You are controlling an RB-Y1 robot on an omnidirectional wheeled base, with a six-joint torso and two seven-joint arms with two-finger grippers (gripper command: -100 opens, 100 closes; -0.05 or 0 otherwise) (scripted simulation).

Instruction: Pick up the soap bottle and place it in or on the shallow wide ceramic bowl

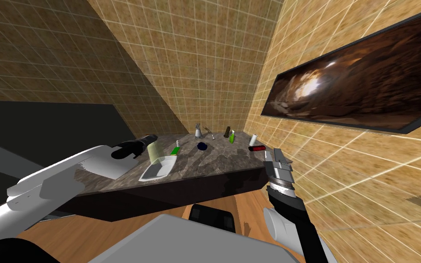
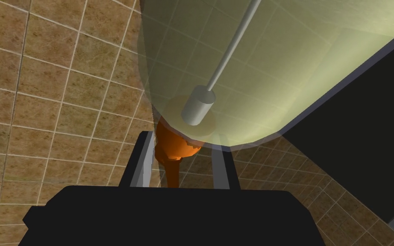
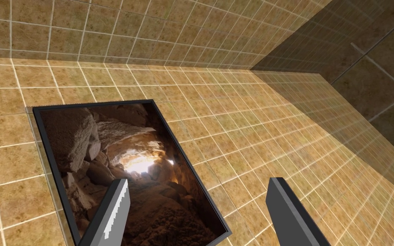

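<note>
Over the white bowl [image 1: 146, 177] on the dark counter [image 1: 205, 166], your left gripper [image 1: 150, 140] clamps the pale green soap bottle [image 1: 155, 151], forearm reaching across. The left wrist view adds the bottle's orange pump [image 2: 172, 149], pinched between the fingers [image 2: 142, 158]. Your right gripper [image 1: 281, 157], raised beside the counter's end, stands spread.

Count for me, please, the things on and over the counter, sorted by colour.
Pale yellow: 1, soap bottle in left pincer
White: 2, bowl, cylinder
Green: 2, capped bottle, far container
Grey: 2, stand, thin utensil
Brown: 1, dark bottle
Dark blue: 1, lump
Red and black: 1, tube
Total: 10
</note>
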